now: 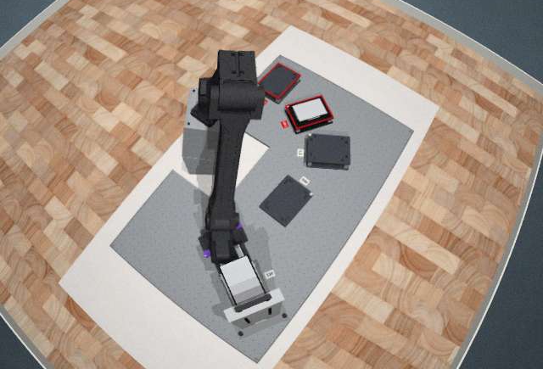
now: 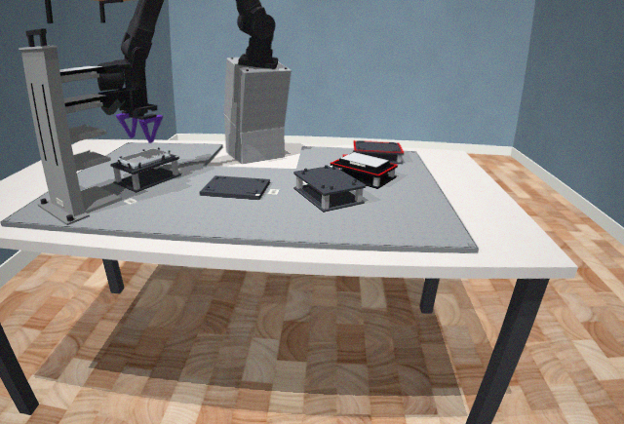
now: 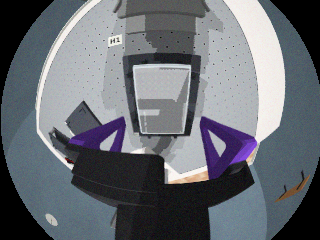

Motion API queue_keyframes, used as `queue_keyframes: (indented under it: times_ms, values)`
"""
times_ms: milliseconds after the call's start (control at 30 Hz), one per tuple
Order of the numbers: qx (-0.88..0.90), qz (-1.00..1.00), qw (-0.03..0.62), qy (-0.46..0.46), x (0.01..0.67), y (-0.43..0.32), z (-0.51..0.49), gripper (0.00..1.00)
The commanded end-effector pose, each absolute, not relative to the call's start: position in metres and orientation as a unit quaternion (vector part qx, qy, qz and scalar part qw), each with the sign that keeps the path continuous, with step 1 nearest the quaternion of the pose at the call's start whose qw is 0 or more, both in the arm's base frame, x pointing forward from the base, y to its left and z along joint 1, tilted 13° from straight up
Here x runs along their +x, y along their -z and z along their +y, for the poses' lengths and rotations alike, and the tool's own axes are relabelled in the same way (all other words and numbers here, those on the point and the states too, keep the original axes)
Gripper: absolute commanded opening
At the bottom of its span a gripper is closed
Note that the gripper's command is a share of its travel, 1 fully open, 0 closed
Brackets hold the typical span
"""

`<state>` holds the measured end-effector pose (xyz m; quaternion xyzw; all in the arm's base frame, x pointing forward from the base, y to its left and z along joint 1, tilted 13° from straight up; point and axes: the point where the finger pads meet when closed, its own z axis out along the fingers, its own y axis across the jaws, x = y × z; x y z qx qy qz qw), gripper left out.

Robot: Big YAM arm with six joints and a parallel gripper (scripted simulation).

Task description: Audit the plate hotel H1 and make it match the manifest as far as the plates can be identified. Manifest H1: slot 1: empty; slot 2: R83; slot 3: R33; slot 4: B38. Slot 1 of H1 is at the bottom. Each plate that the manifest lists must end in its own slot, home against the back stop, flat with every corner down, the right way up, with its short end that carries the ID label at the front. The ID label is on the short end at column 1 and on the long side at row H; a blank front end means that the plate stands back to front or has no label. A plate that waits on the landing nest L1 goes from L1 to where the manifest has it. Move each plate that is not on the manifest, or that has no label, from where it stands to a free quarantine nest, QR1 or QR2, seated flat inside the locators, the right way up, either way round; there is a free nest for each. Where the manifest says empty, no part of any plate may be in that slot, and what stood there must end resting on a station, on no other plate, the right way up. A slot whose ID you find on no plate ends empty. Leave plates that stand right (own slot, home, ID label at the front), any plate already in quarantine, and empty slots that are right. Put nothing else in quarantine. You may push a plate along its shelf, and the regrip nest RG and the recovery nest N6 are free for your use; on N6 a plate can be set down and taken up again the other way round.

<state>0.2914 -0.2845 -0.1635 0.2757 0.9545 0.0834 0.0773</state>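
Observation:
A white-topped plate point(image 1: 240, 279) lies flat on a raised black nest point(image 2: 144, 165) right in front of the grey hotel H1 point(image 2: 50, 132). My gripper point(image 2: 139, 127), with purple fingers, hangs open a little above that plate and does not touch it. In the wrist view the plate point(image 3: 160, 99) lies below, between the spread fingers of my gripper point(image 3: 163, 143). The hotel's two upper shelves point(image 2: 80, 88) carry white-topped plates. The two lower shelves point(image 2: 90, 146) look bare. I cannot read any plate label.
Two red-rimmed quarantine nests stand at the far end: one point(image 1: 279, 81) is bare, the other point(image 1: 309, 112) holds a white-topped plate. A raised dark nest point(image 1: 327, 150) and a flat dark nest point(image 1: 286, 199) are bare. The arm's grey pedestal point(image 2: 256, 109) stands behind.

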Motion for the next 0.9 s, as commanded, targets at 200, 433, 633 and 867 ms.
queue_keyframes:
  times_ms: [200,433,633,867]
  values:
    - [0.274,0.955,0.087,-0.077,0.286,0.128,-0.295,1.0]
    - [0.269,0.956,0.085,-0.079,0.285,0.116,-0.291,1.0]
    - [0.274,0.955,0.088,-0.077,0.28,0.099,-0.299,1.0]
    - [0.275,0.954,0.09,-0.075,0.278,0.079,-0.304,1.0]
